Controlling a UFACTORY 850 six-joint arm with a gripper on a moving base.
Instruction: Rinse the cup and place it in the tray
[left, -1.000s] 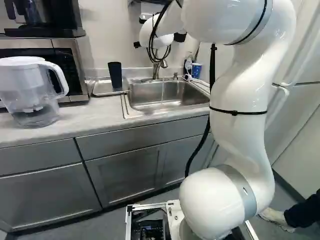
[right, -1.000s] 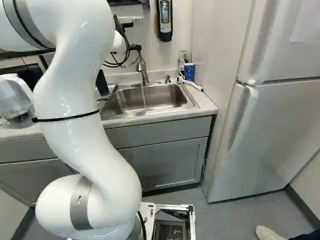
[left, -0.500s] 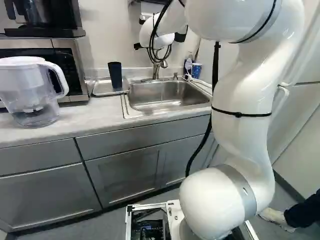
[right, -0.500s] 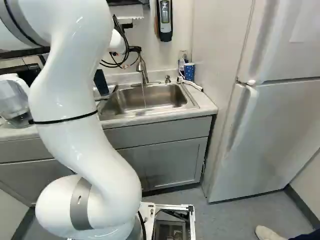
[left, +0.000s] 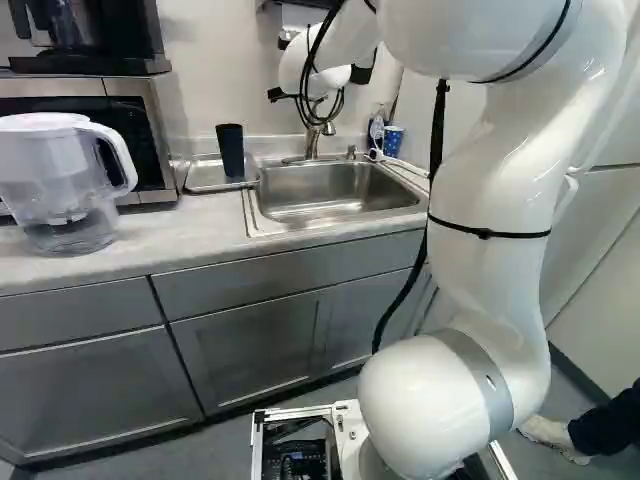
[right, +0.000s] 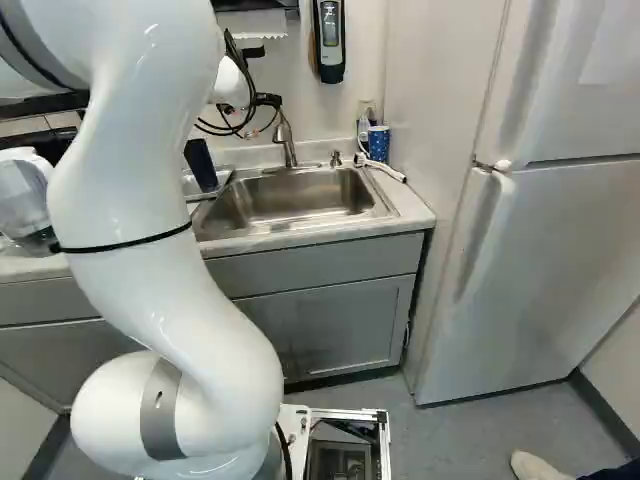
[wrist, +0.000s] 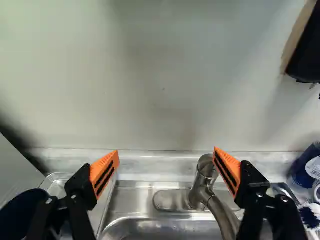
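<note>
At the left of the left base view, a water pitcher stands on the table, well apart from the work. Next comes the dark cup, the task's thing, standing in the tray beside the sink. The placing looks done, so the step in hand is probably the finish: tap seen to, arm drawn away. Whether the cup is wet or rinsed I cannot tell.

The hand has its fingers well apart with nothing gripped, up by the faucet. No stream shows below the spout over the sink. The next move calls for a lift straight clear, then back, without swinging toward the cup; one finger's side is near it, and a bump could tip it. The looped cables at the wrist might catch on the faucet. Farther right, a bottle and a blue paper cup crowd the sink's back corner, so retreating that way looks poor.
</note>
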